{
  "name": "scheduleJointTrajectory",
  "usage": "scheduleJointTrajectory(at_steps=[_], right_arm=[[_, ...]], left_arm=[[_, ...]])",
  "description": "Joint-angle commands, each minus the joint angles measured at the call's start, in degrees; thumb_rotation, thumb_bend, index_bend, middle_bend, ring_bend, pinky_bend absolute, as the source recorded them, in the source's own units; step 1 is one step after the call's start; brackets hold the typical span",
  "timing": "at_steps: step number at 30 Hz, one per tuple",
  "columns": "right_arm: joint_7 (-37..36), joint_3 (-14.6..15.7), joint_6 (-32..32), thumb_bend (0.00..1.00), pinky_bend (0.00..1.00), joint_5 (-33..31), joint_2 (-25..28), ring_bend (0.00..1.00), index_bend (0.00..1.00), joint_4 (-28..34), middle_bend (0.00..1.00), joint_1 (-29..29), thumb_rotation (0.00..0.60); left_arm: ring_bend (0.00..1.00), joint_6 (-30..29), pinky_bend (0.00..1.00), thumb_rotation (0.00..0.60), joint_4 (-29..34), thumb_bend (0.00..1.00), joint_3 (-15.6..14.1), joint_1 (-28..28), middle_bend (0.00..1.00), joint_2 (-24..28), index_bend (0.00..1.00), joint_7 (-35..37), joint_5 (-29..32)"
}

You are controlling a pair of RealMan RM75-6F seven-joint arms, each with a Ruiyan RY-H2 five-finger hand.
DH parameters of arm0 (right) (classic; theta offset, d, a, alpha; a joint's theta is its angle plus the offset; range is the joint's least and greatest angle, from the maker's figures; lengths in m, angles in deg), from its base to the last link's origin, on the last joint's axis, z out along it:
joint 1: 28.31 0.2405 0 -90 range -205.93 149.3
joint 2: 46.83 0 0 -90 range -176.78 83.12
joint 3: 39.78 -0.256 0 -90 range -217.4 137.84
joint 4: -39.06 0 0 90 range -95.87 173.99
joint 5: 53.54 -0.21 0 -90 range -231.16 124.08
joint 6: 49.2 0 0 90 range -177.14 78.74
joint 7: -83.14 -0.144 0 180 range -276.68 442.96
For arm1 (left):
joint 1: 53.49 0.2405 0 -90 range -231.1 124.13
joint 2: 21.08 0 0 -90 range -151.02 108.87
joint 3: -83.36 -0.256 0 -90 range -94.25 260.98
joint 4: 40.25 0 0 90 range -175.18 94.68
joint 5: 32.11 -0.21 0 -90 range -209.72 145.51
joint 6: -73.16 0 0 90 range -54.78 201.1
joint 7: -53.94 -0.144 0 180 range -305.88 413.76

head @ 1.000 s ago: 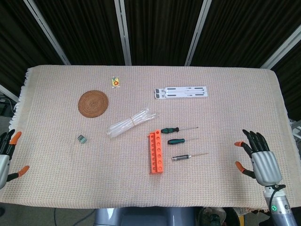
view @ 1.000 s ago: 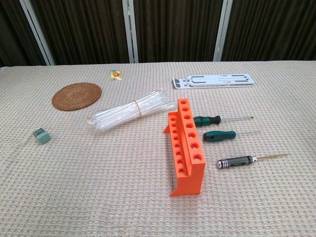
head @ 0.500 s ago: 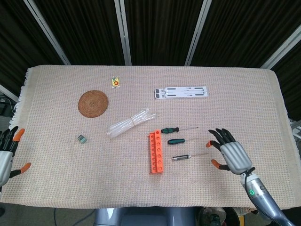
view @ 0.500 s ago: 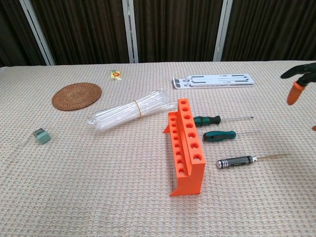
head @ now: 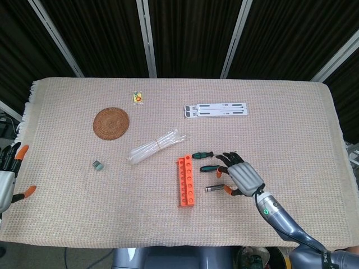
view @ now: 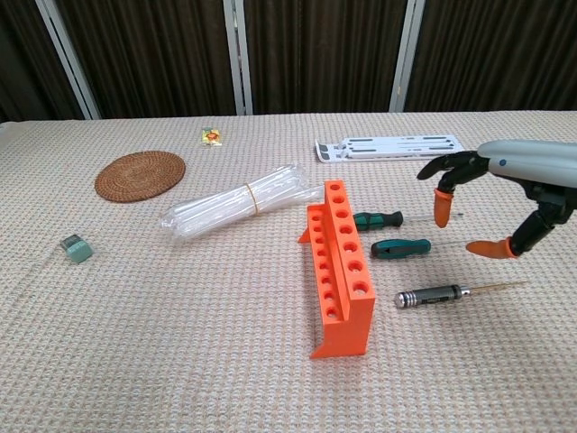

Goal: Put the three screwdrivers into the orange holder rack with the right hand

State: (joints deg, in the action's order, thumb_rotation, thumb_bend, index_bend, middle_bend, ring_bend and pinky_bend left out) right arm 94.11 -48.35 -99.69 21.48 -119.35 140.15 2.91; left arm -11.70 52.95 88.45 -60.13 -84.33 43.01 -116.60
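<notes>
Beside the orange holder rack (view: 341,267), three screwdrivers (view: 404,247) lying loose with shafts pointing away; above them, right hand (view: 505,198) spread wide, empty, apparently poised for a first pickup.

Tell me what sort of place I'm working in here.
Probably a lab or robot test station, not a home: a table under a beige woven cloth, dark curtains with metal framing behind it, and a staged mix of items such as an orange holder rack and a round wicker coaster.
</notes>
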Motion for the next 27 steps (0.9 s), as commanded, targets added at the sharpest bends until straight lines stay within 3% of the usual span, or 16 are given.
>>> scheduleJointTrajectory(at_steps=[1,12,27], right_arm=[[6.7,0.4,0.7,0.31,0.00,-3.5,-1.4,0.00,0.43,-0.2,0.08,1.8,0.600],[25.6,2.3,-1.0,0.31,0.00,-14.2,-7.1,0.00,0.42,0.0,0.08,6.8,0.600],[33.4,3.9,-1.7,0.31,0.00,-23.9,-12.6,0.00,0.41,-2.4,0.08,12.7,0.600]], left_arm=[[0.00,0.1,0.00,0.600,0.0,0.06,0.1,-0.2,0.00,-0.1,0.00,-0.2,0.1],[0.00,0.8,0.00,0.600,-1.1,0.06,0.1,-0.5,0.00,-0.3,0.00,0.6,1.3],[0.00,0.9,0.00,0.600,-2.5,0.06,-0.3,-0.3,0.00,-0.5,0.00,2.1,1.8]])
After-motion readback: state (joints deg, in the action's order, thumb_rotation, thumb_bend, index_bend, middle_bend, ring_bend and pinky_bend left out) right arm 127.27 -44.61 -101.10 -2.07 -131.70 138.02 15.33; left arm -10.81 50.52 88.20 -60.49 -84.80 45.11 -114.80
